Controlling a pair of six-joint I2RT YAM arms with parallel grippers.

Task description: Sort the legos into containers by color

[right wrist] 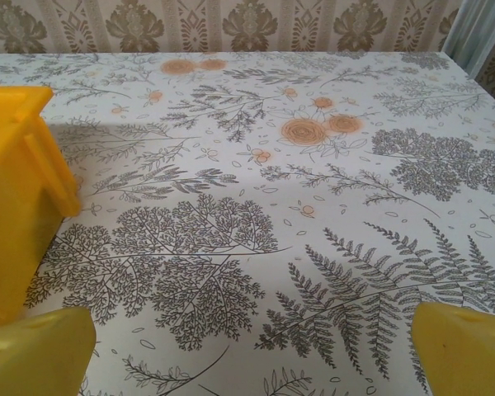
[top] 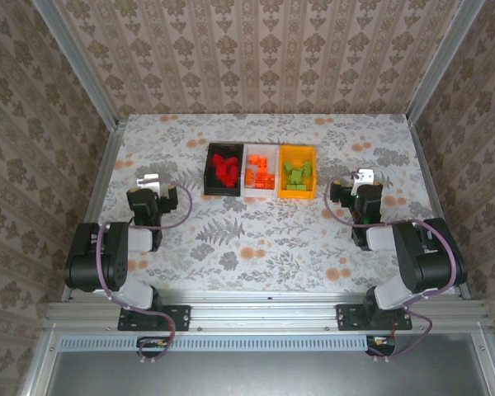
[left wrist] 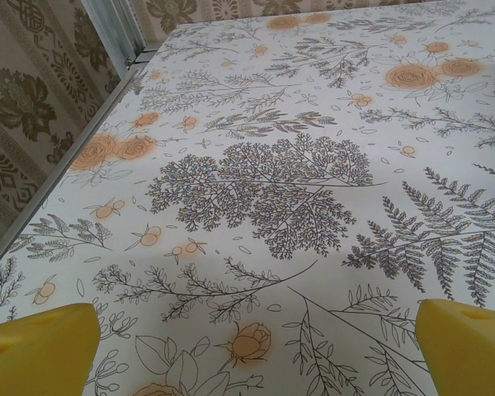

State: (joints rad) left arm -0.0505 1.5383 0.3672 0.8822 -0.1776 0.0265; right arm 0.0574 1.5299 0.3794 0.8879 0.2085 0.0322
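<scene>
Sorting: we see legos (top: 226, 167) grouped by color in the containers (top: 260, 195).
Grippers: our left gripper (left wrist: 249, 356) and right gripper (right wrist: 249, 356) gape wide, empty.

Floral-print table (top: 264, 247); damask-patterned walls (top: 264, 49); aluminium frame posts (top: 78, 62).

The table (top: 256, 247), covered in a pale cloth printed with grey ferns and orange flowers, carries three open bins in a touching row toward 12 o'clock from its middle. The black bin (top: 208, 169) sits at the 9 o'clock end, the white bin (top: 260, 192) between, and the orange-yellow bin (top: 295, 195) at the 3 o'clock end.
</scene>
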